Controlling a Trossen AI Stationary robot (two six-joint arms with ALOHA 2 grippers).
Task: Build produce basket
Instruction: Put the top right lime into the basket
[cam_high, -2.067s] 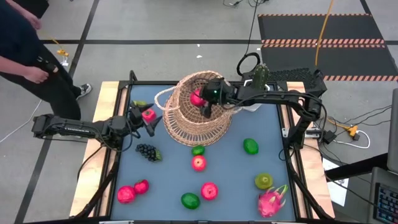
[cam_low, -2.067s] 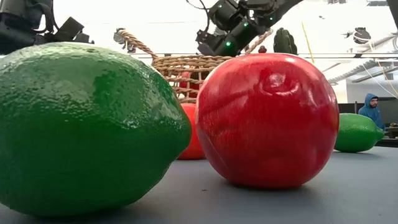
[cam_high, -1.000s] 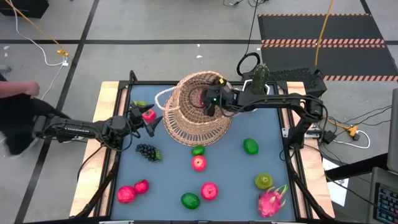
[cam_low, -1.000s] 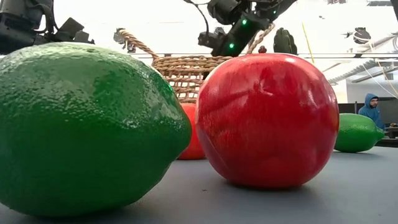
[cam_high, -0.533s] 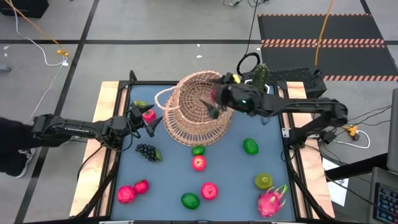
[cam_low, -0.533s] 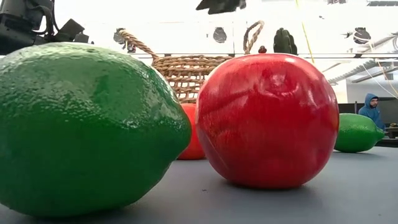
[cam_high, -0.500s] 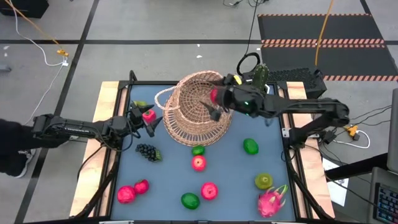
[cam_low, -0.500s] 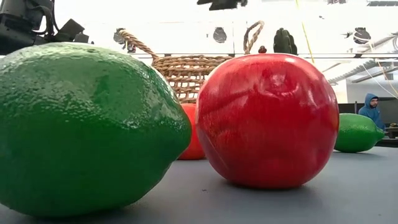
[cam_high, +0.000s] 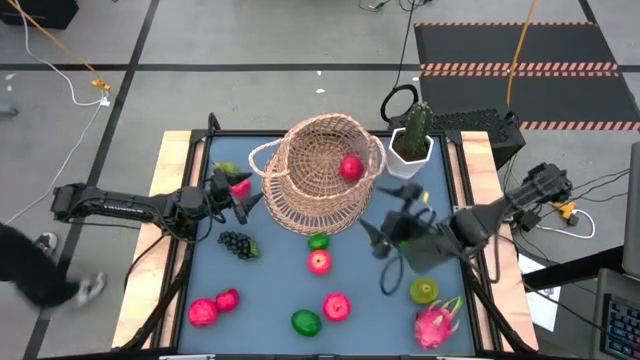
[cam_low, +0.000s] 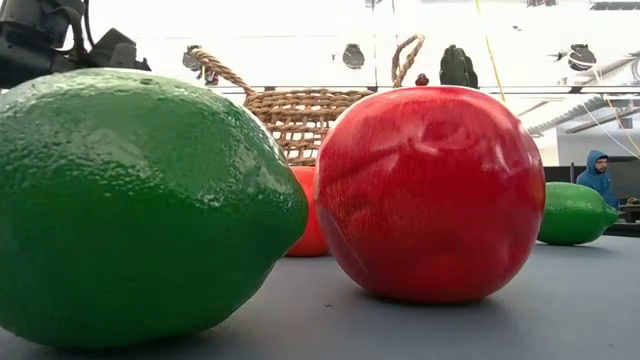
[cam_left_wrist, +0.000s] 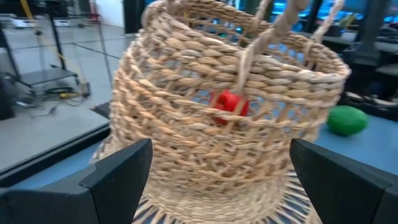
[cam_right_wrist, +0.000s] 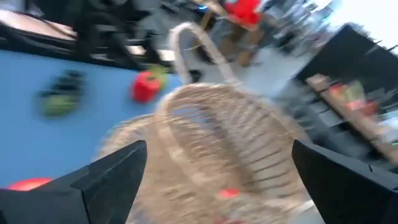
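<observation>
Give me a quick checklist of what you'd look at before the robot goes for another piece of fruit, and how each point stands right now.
1. Right gripper empty and open: ok; it hangs over the mat below the basket, carrying nothing.
2. Last red apple inside the wicker basket: ok, it lies in the bowl.
3. Basket steady: cannot tell; it looks tilted, and the open left gripper sits at its side without gripping it.
4. Next fruit within reach: ok; a green lime and a red apple lie beside the right gripper.
5. Potted cactus out of the path: ok, it stands at the far edge.
6. People clear of the table: ok; a person walks on the floor.
</observation>
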